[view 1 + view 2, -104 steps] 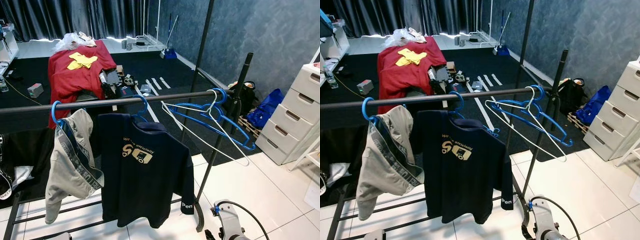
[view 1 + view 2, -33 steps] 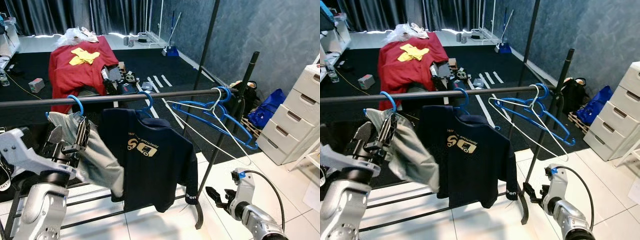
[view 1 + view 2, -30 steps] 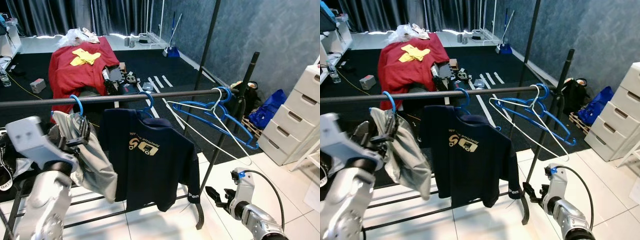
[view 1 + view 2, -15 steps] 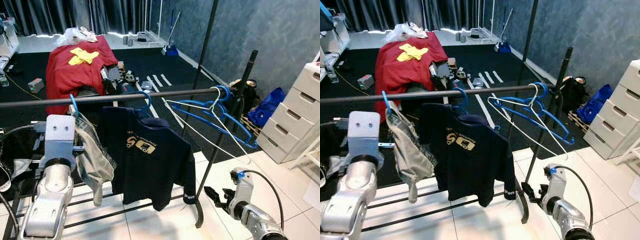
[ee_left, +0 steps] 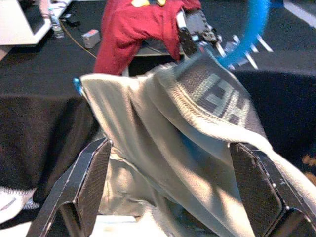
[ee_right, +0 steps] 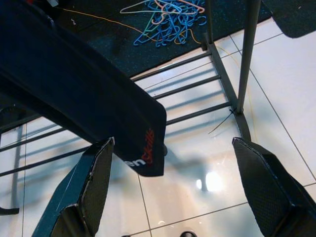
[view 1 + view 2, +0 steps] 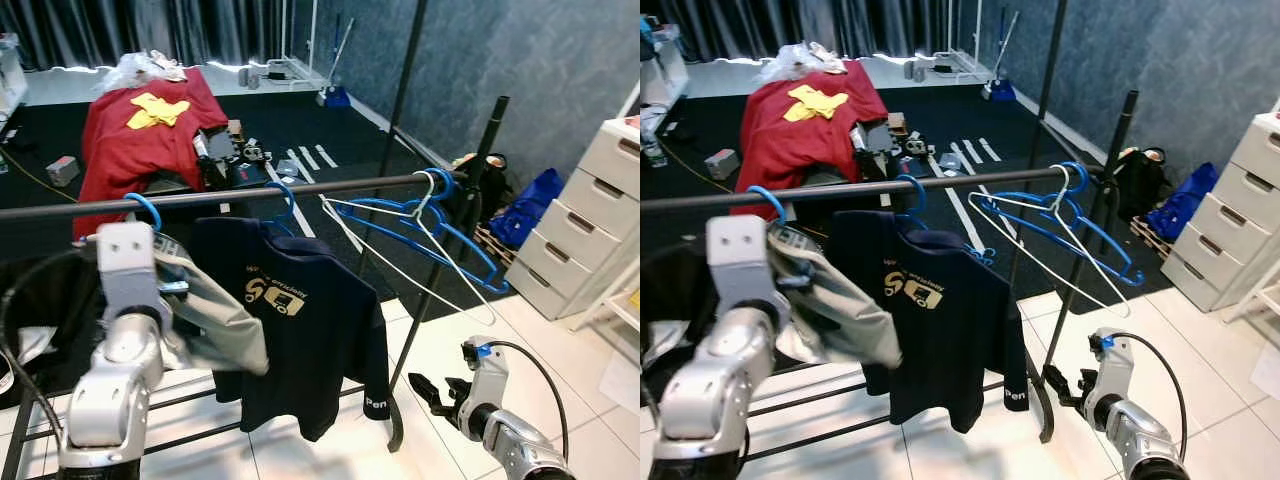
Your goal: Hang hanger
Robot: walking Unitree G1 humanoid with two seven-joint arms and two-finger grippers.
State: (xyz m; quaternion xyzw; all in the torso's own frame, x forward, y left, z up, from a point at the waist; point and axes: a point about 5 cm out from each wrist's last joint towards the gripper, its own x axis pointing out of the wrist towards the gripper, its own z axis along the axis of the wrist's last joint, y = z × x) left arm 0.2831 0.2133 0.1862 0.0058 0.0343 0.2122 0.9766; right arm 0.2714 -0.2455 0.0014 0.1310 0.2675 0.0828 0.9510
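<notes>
Blue plastic hanger (image 7: 143,208) hooked over dark metal rail (image 7: 230,197), hook up, long axis roughly crosswise to rail. Carried grey fabric garment (image 7: 205,315) with woven lettered band, swung out at angle. Left gripper (image 5: 170,187) raised at garment, jaws spread, cloth between. Navy T-shirt (image 7: 295,330) hung beside. Empty blue and white wire hangers (image 7: 420,235) near rail end. Right gripper (image 6: 173,197) low above white tiled floor (image 6: 197,163), jaws spread, empty.

Silver arms; black cables; blue connector
</notes>
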